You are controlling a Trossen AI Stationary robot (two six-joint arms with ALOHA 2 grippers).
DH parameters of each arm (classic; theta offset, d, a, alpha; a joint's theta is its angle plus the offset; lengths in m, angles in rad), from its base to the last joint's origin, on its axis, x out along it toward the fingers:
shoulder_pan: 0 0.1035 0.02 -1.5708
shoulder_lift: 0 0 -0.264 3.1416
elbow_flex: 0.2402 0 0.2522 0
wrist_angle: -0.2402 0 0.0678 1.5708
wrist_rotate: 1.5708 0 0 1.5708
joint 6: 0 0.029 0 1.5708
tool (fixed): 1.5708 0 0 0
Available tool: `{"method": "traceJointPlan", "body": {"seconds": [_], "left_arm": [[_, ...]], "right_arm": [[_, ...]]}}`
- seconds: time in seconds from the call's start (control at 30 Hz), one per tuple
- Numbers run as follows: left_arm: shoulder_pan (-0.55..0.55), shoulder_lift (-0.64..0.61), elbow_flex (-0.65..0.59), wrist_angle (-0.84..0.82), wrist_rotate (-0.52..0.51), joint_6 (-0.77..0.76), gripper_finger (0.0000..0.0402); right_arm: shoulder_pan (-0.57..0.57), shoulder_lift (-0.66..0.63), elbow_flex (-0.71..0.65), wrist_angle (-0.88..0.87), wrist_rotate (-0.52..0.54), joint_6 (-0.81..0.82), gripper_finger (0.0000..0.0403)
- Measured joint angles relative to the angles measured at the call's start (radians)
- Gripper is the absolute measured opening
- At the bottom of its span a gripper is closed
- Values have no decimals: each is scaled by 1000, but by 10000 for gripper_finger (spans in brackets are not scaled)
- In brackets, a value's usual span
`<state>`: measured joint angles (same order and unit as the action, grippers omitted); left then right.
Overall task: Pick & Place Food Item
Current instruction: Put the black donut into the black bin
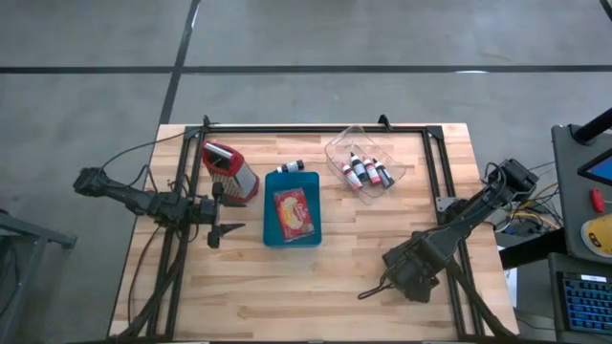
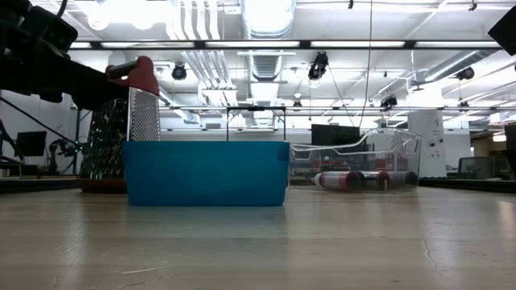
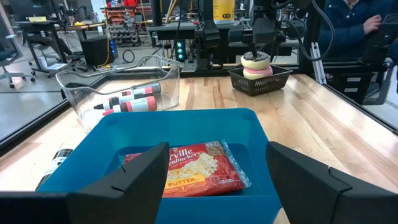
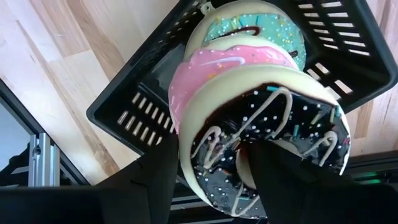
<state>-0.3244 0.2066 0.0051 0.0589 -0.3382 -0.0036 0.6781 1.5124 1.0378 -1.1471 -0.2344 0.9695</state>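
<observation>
Right claw point(image 4: 208, 177) among basketed doughnuts point(image 4: 261, 118)

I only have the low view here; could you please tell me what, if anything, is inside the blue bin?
Observer: A popcorn packet lies flat in the blue bin.
Operator: Thank you. Where is the right gripper?
Observer: The right gripper is near the table's right edge, over a black basket of stacked doughnuts.
Operator: And the left one?
Observer: The left gripper is open and empty, facing the bin.
</observation>
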Motion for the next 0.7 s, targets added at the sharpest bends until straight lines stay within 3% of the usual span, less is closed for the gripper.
{"method": "traceJointPlan", "body": {"seconds": [0.33, 0.7], "left_arm": [[0, 0, 0, 0, 0, 0, 275], [0, 0, 0, 0, 0, 0, 275]], "right_arm": [[0, 0, 0, -20, 37, 0, 188], [-1, 0, 52, -49, 153, 9, 188]]}}
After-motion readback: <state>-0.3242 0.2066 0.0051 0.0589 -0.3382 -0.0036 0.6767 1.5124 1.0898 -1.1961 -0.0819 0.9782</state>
